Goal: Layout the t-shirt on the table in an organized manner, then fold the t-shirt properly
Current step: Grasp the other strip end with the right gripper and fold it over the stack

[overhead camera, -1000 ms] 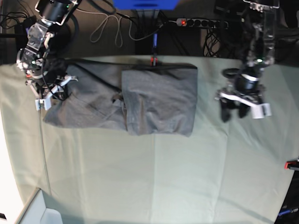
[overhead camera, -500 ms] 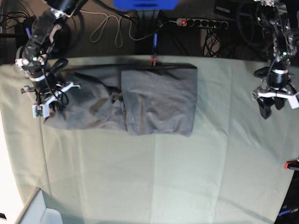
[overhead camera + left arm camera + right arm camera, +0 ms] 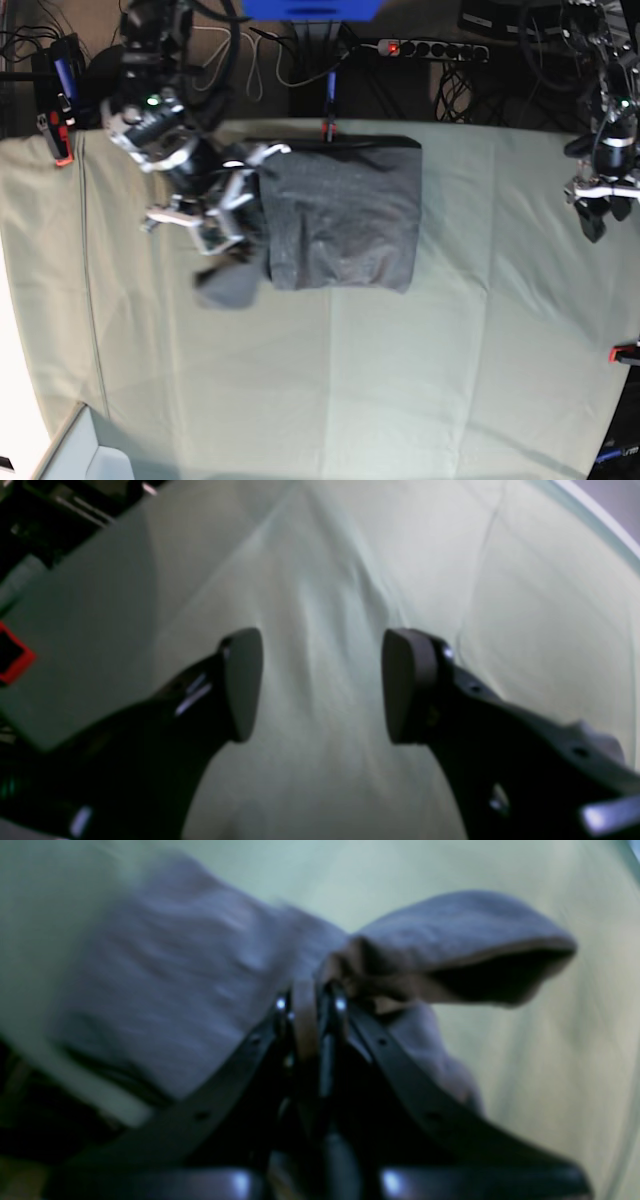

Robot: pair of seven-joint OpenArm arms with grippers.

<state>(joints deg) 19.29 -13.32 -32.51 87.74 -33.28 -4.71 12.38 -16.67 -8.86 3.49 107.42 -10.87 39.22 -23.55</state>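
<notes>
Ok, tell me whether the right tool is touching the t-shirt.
Touching. The right wrist view shows the right tool pinched shut on a fold of the t-shirt, fabric caught between its fingertips.

I have closed the right gripper (image 3: 311,1005) on the t-shirt (image 3: 340,215) edge and carried that side inward over the folded middle; my left gripper (image 3: 598,212) has pulled away toward the table (image 3: 400,380) edge.

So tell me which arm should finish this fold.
Right: its end effector is shut on the t-shirt, lifting a flap. The left end effector hangs open over bare table.
</notes>
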